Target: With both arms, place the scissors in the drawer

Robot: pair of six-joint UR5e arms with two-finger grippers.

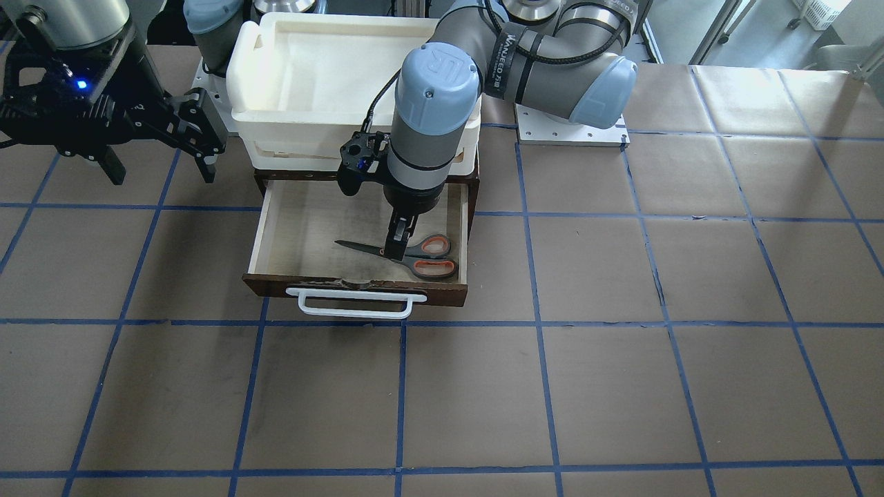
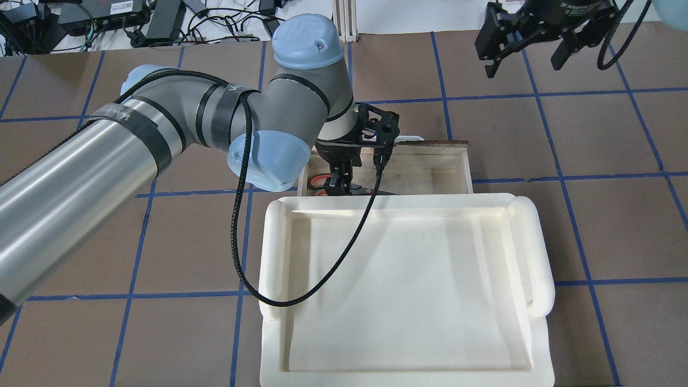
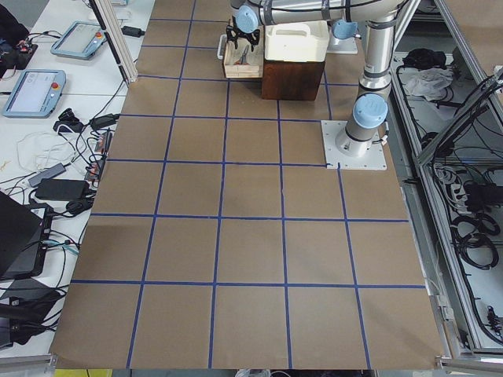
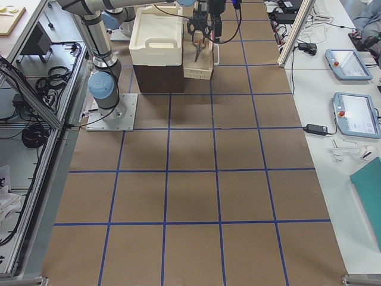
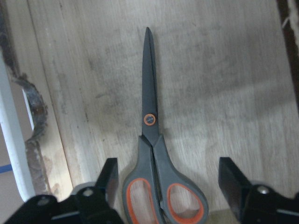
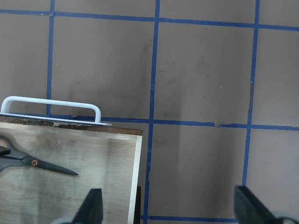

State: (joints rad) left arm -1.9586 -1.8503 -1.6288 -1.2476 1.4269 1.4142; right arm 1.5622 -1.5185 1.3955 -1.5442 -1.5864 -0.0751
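The scissors (image 1: 418,257) lie flat on the pale floor of the open dark brown drawer (image 1: 359,286), handles toward the view's right. My left gripper (image 1: 396,248) reaches down into the drawer over them. In the left wrist view the scissors (image 5: 150,140) lie between its two fingers (image 5: 108,179), which stand wide apart without touching them, so the left gripper (image 5: 168,163) is open. My right gripper (image 1: 164,172) is open and empty, hovering apart from the drawer. Its wrist view shows the scissors' blade (image 6: 51,166) and the drawer's white handle (image 6: 51,102).
A white foam tray (image 1: 248,76) sits on top of the cabinet behind the open drawer and hides most of the drawer in the overhead view (image 2: 274,242). Brown table with a blue tape grid (image 1: 621,345) lies all around. The left arm's cable (image 2: 322,269) hangs over the tray.
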